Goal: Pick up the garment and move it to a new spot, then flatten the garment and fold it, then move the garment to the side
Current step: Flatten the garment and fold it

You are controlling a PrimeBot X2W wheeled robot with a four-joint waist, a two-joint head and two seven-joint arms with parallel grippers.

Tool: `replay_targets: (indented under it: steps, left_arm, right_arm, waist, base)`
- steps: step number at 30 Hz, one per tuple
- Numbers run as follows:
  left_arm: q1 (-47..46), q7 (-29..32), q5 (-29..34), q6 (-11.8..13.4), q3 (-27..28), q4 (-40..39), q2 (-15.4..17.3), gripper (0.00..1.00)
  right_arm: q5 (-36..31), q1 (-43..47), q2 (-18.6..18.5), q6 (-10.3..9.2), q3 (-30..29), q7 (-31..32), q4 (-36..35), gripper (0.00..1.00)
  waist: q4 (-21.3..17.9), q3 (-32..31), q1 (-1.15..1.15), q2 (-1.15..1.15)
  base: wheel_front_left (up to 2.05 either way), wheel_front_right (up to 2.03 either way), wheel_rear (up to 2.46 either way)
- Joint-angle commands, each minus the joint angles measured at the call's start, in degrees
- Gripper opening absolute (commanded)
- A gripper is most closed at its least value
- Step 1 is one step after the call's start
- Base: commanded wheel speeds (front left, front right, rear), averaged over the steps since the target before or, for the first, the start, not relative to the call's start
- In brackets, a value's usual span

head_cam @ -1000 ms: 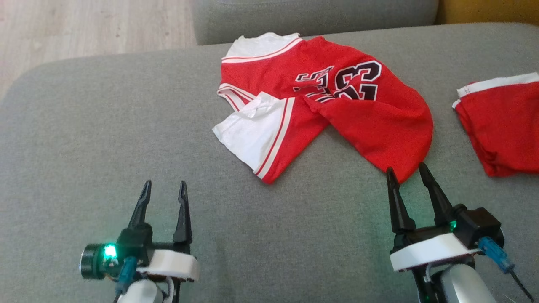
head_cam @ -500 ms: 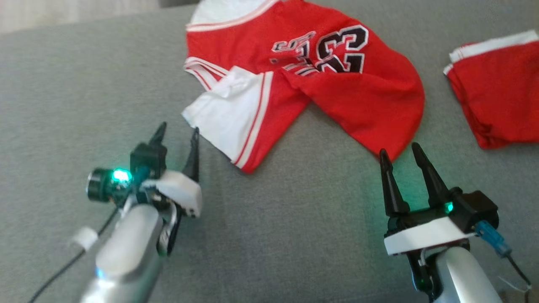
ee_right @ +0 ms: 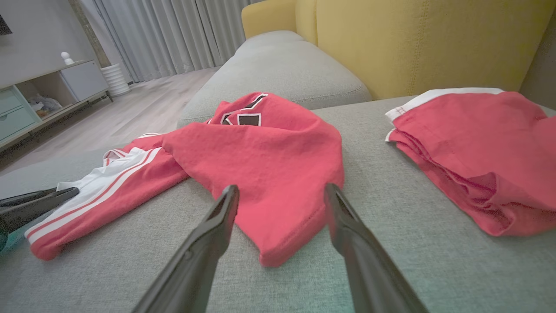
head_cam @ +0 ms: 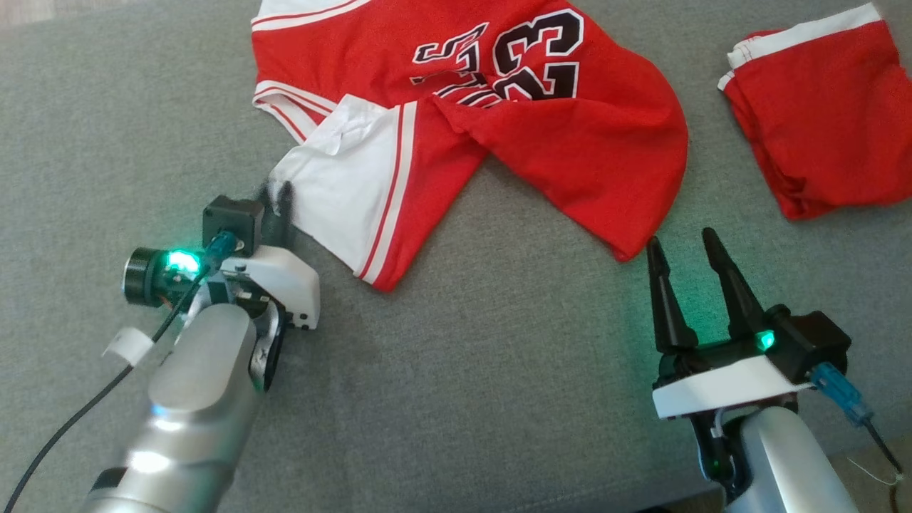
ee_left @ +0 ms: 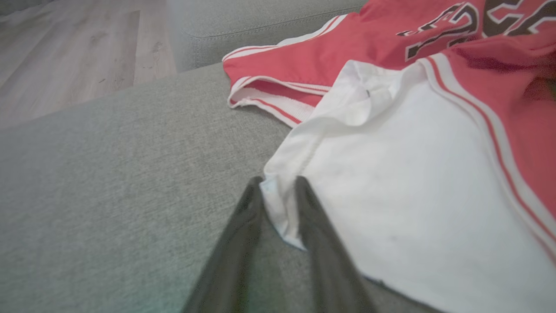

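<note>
The garment [head_cam: 570, 135] is a rumpled red jersey with a black "23" and a white side panel, lying on the grey sofa cushion [head_cam: 463, 370]. My left gripper [head_cam: 276, 191] is at the white panel's near-left corner. In the left wrist view, the two fingers of the left gripper [ee_left: 278, 180] stand close together with the corner of the garment [ee_left: 412, 174] pinched between them. My right gripper [head_cam: 680, 239] is open, just beside the red hem corner. In the right wrist view, that corner of the garment [ee_right: 269, 148] lies between the spread fingers of the right gripper [ee_right: 280, 189].
A second red cloth [head_cam: 819, 121] with a white band lies folded on the cushion to the right, also seen as the red cloth [ee_right: 478, 143]. A yellow backrest [ee_right: 412, 39] rises behind it. Wooden floor [ee_left: 65, 52] lies beyond the cushion's far-left edge.
The head camera tilted down, shifting the whole picture. My left arm reached forward to the white corner and its fingers closed on it. The right gripper kept its place, open.
</note>
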Motion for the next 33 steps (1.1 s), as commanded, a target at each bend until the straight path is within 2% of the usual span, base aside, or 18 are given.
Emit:
replay_targets:
  steps: [1, 5, 11, 14, 19, 26, 30, 33]
  left_arm:
    - [-1.53, -0.15, -0.65, -0.29, 1.33, 0.20, 0.87, 0.00]
    - [-1.72, -1.92, -1.04, -0.91, 1.31, 1.03, 0.62, 0.00]
    - [-2.70, -9.23, -0.52, -2.25, 1.29, -0.42, 1.84, 0.00]
    - [-4.00, -11.91, 0.75, -2.25, 1.46, -3.85, 3.08, 0.00]
    - [-4.72, -12.85, 2.45, -2.97, 2.14, -12.71, 5.34, 0.00]
    - [-3.08, -12.91, 5.69, -6.45, 1.28, -25.12, 10.37, 0.00]
    - [-0.97, -12.67, 8.37, -10.49, -3.83, -30.75, 13.22, 0.00]
    - [1.85, -10.08, 11.09, -12.13, -8.92, -33.18, 17.17, 0.00]
  right_arm:
    - [0.28, -0.84, -0.20, 0.39, 0.71, -0.62, -1.49, 1.00]
    - [-0.22, -0.73, -0.20, 0.39, 0.73, -0.62, -0.92, 1.00]
    - [0.31, -1.08, -0.20, 0.39, 0.48, -0.62, -0.29, 1.00]
    - [0.50, -0.63, -0.20, 0.39, 0.46, -0.62, 0.26, 1.00]
    - [0.50, 0.23, -0.20, 0.39, 0.03, -0.62, 1.12, 1.00]
    - [0.58, 1.44, -0.20, 0.39, -0.65, -0.62, 2.25, 1.00]
    - [0.44, 2.10, -0.20, 0.39, -0.61, -0.62, 3.05, 1.00]
    - [0.60, 2.11, -0.20, 0.39, -0.49, -0.62, 3.41, 1.00]
  waist:
    - [0.32, -0.24, 0.00, 0.00]
    - [0.68, -0.82, 0.00, 0.00]
    - [0.93, -3.09, 0.00, 0.00]
    - [1.41, -4.64, 0.00, 0.00]
    - [3.22, -6.91, 0.00, 0.00]
    - [6.37, -10.06, 0.00, 0.00]
    - [8.04, -11.16, 0.00, 0.00]
    - [8.60, -11.75, 0.00, 0.00]
  base:
    - [0.00, 0.00, 0.00]
    - [0.00, 0.00, 0.00]
    - [0.00, 0.00, 0.00]
    - [0.00, 0.00, 0.00]
    - [0.00, 0.00, 0.00]
    - [0.00, 0.00, 0.00]
    - [0.00, 0.00, 0.00]
    - [0.00, 0.00, 0.00]
